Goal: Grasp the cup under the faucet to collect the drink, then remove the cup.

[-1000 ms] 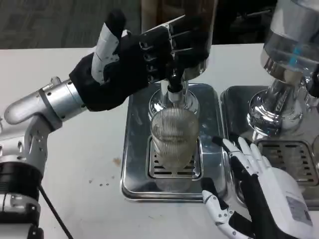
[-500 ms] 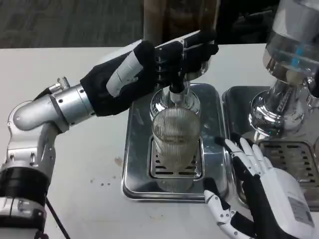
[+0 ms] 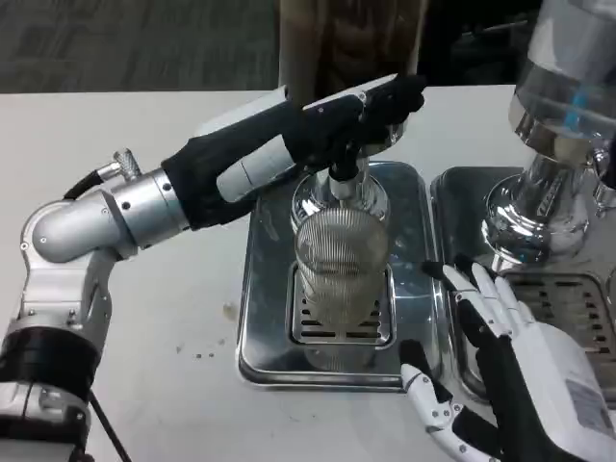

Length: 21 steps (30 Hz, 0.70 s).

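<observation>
A ribbed clear cup point(image 3: 339, 267) stands upright on the grate of a steel drip tray point(image 3: 260, 318), right under the black faucet point(image 3: 341, 171) of a drink dispenser. My left hand point(image 3: 318, 135) reaches across above the cup, palm turned down, its fingers lying on the dispenser's tap lever. My right hand point(image 3: 510, 361) hovers low to the right of the cup, fingers spread and apart from the glass, holding nothing. I cannot make out any liquid stream or level in the cup.
A second dispenser point(image 3: 563, 125) with a chrome base stands at the right on its own drip tray point(image 3: 452, 207). White table point(image 3: 144, 327) spreads to the left and front, with a few small drops on it.
My left hand has rolled over from an upright, raised pose and dropped onto the tap lever. The right hand edged slightly right. The cup stayed put.
</observation>
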Each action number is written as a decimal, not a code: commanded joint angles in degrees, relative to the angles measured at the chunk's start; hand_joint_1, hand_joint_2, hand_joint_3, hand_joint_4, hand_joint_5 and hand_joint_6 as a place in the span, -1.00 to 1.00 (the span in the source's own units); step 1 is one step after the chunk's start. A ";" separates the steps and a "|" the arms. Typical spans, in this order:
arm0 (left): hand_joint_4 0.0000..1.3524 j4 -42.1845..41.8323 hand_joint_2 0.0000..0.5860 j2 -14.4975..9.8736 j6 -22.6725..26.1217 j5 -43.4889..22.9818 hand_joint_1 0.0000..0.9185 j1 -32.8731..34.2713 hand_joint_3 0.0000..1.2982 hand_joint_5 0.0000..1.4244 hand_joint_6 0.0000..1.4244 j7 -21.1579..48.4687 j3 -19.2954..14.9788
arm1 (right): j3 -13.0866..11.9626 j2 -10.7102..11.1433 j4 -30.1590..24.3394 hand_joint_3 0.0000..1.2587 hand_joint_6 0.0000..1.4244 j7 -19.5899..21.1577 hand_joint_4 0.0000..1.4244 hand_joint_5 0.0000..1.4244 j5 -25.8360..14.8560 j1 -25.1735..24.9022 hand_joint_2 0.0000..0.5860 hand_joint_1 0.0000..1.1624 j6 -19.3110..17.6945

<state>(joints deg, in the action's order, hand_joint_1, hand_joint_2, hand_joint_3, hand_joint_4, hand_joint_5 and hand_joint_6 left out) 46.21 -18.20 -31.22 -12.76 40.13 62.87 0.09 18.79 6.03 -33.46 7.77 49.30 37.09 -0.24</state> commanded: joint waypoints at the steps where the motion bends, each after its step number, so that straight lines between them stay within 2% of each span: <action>1: -1.00 1.03 -0.97 -0.66 -3.21 3.82 -1.00 -2.06 -0.93 -1.00 -1.00 -0.16 2.84 | -0.49 0.13 -0.58 -0.77 -0.98 -0.39 -0.95 -0.98 -0.80 0.04 0.62 -0.32 0.48; 9: -1.00 1.52 -0.97 -1.88 -9.03 6.25 -1.00 -2.12 -0.94 -1.00 -1.00 -2.67 5.22 | -0.89 0.15 -0.54 -0.77 -0.98 -0.41 -0.95 -0.98 -1.37 -0.50 0.62 -0.32 0.59; 14: -1.00 1.86 -0.98 -2.24 -11.43 7.38 -1.00 -2.16 -0.94 -1.00 -1.00 -3.93 6.14 | -1.67 -0.09 -0.46 -0.77 -0.96 -0.84 -0.95 -0.98 -3.27 -0.93 0.62 -0.32 1.04; 19: -1.00 2.15 -0.98 -2.65 -12.60 7.62 -1.00 -2.11 -0.95 -1.00 -1.00 -4.88 6.93 | -2.72 -0.53 0.04 -0.77 -0.96 -1.50 -0.95 -0.98 -7.37 -1.36 0.62 -0.32 1.09; 21: -1.00 2.33 -0.98 -2.81 -13.11 7.80 -1.00 -2.04 -0.95 -1.00 -1.00 -5.35 7.34 | -3.68 -0.77 0.93 -0.79 -0.96 -1.85 -0.95 -0.98 -11.13 -1.74 0.56 -0.31 0.61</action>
<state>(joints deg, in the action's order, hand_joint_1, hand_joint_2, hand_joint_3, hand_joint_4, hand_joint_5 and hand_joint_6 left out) 47.31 -20.53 -44.16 -8.22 40.00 56.37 5.48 16.09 5.54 -33.39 6.55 41.18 35.92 0.31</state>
